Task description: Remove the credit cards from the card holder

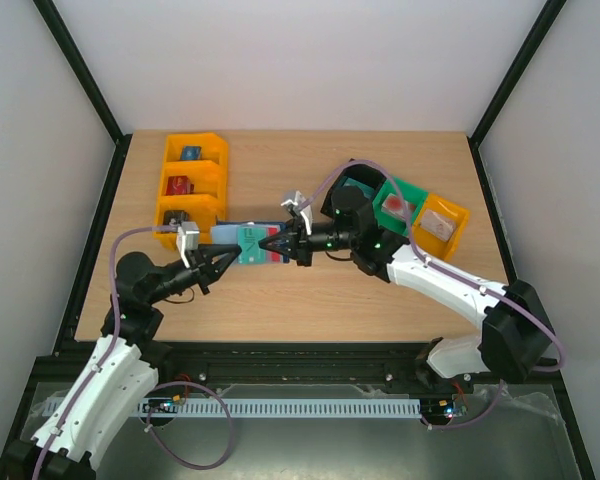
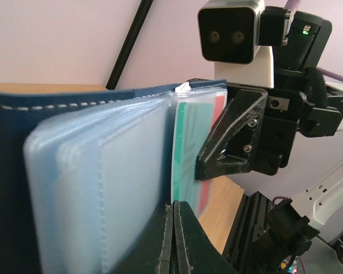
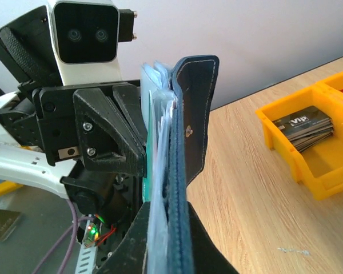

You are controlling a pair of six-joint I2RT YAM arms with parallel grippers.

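- A dark navy folding card holder [image 1: 242, 240] with clear, pale blue plastic sleeves is held open in the air above the middle of the light wooden tabletop [image 1: 310, 300], between the two robot arms.
- The left claw [image 1: 230, 259] is pressed together on the near edge of the card holder, at the edge of the teal card.
- The right claw [image 1: 267, 243] is also pressed together, pinching the opposite edge by the sleeve that shows a card. From these angles it may have the card itself or only the sleeve and cover.
- Progress: the task looks to be at an early stage. A thin teal card with a red band [image 2: 188, 137] sits inside its sleeve, and no such card is seen free of the holder.
- What is left: drawing that card out, then checking the other sleeves and emptying them.
- Counts: one card holder, one card showing in it, and two claws, both on the holder.
- Counts of other things: three orange plastic bins [image 1: 208, 178] in a row at the far left of the tabletop, one green bin [image 1: 412, 190] and one more orange bin [image 1: 458, 215] at the far right. Each holds small items.
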